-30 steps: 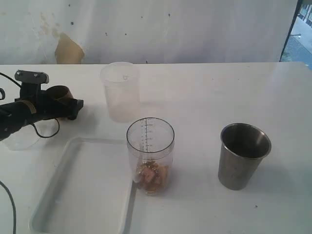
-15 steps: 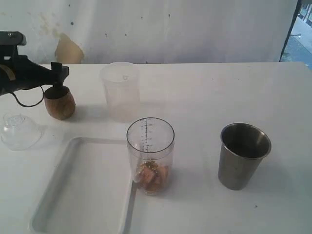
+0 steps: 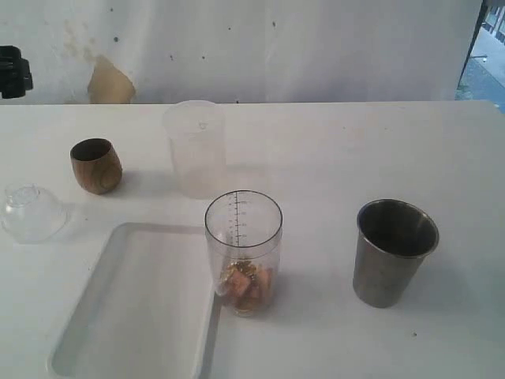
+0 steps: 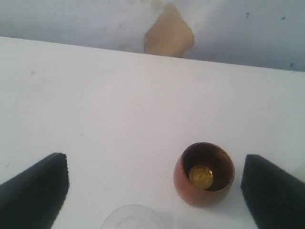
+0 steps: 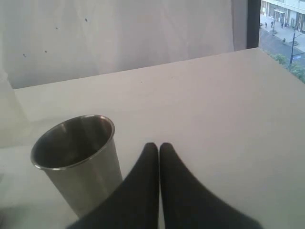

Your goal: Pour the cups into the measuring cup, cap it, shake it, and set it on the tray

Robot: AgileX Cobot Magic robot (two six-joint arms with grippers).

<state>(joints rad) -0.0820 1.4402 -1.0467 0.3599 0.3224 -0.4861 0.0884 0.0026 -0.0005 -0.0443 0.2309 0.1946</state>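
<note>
Status: the clear straight-sided plastic measuring cup [image 3: 243,251] is standing upright on the tabletop [image 3: 316,150], just beside the shallow white rectangular tray [image 3: 142,308], and is holding brownish pieces at its bottom.

The small rounded brown wooden cup [image 3: 95,165] is standing upright at the far left, well apart from it. 1 round gold piece is showing inside, so that pour is probably not complete.

The tapered brushed stainless-steel tumbler [image 3: 394,251] is standing upright on the right; its contents are not showing.

The clear domed lid [image 3: 31,213] is lying on the tabletop near the tray.

Your left hand [image 4: 155,183] is hanging above the wooden cup, fingers wide apart, gripping nothing. Your right hand [image 5: 159,157] is sitting beside the tumbler, fingers pressed together, empty.

You are looking at 4 steps to go: steel pour, capping, shaking, tray placement.
</note>
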